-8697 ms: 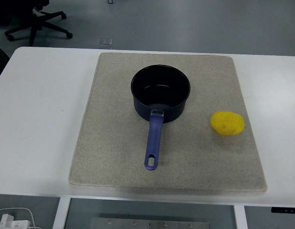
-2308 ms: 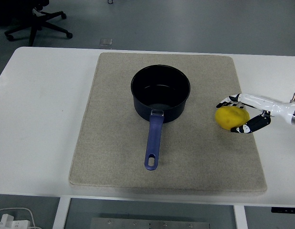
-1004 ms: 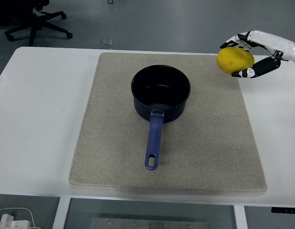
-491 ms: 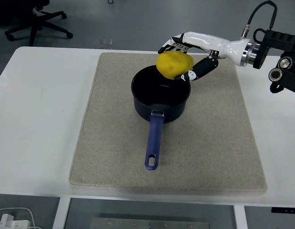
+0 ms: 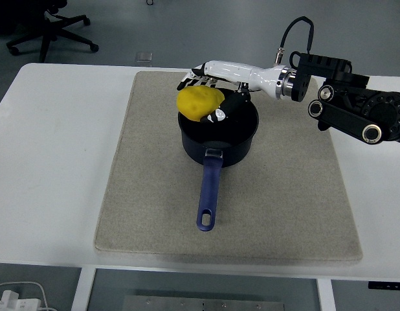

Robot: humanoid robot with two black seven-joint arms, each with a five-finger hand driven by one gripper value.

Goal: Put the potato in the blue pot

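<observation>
My right hand [image 5: 210, 87], white-shelled with black finger segments, is wrapped around the lumpy yellow potato [image 5: 199, 103], fingers [image 5: 190, 81] arched over its far side and thumb [image 5: 224, 112] pressed in from the near side. I hold the potato in the air above the dark blue metal pot [image 5: 218, 129], over the left part of its rim, so that it overlaps the pot's left edge rather than sitting over the centre. It is not inside the pot and is not touching it as far as I can tell.

The pot stands upright with its long blue handle [image 5: 208, 192] pointing toward the near edge of the white table [image 5: 51, 155]; the handle ends in a hanging hole. The inside of the pot looks dark and bare where my hand does not cover it. The pot rests on a rectangular beige felt mat [image 5: 284, 201] that spreads out on all sides of it.

My black right arm [image 5: 355, 107] comes in to the right of the pot, a cable [image 5: 294, 32] looping up at the wrist. Far beyond the pot, on the grey floor, stands the black base of an office chair [image 5: 48, 32].
</observation>
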